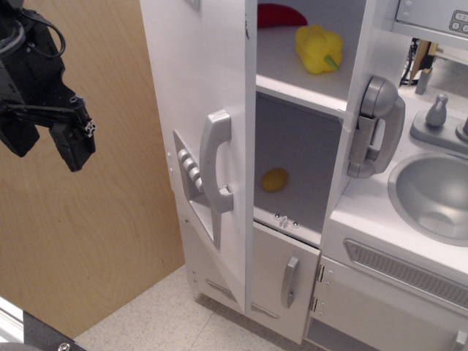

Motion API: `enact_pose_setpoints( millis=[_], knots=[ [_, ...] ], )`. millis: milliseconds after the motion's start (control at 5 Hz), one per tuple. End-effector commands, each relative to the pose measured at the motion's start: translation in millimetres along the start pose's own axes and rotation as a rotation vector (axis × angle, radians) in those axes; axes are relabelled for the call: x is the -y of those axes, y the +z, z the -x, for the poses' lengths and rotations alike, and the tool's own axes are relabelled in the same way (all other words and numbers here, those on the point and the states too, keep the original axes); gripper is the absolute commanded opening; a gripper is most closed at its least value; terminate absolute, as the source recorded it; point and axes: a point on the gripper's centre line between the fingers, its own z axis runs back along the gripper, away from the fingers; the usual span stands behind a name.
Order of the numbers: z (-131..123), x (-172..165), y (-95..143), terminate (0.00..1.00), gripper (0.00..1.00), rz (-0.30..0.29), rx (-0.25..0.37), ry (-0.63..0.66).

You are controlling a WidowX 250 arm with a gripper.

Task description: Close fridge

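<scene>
White fridge (212,88) stands to the right of the jaws, its large door swung out toward the camera and well ajar. The door's grey handle (217,159) and the button recess (191,175) face left, toward the arm. Behind the door edge the interior shows: a yellow pepper (319,48) and something red (280,14) on the upper shelf, a small yellow round item (275,179) on the lower one.

Black gripper (73,142) hangs at upper left, in front of a plywood panel (95,241), well apart from the door and holding nothing. Fingers point downward and are spread with a wide gap between them; the jaws are open.

Judgement: task not yet begun in effect, the door being wide of its frame. The arm sits on the door's outer face side, a sensible place from which to push the panel rightward until shut. No grasp of the handle should be needed. Risk: pushing near the hinge gives poor leverage.

Lower small door (285,281) looks closed.
</scene>
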Motion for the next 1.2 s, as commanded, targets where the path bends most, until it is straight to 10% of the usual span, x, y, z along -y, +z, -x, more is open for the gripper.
enact_pose_setpoints(
  millis=[0,1000],
  knots=[
    [0,0,0,0.00,1.00,0.000,0.000,0.000],
    [-73,67,7,0.00,1.00,0.043,0.059,-0.081]
  ],
)
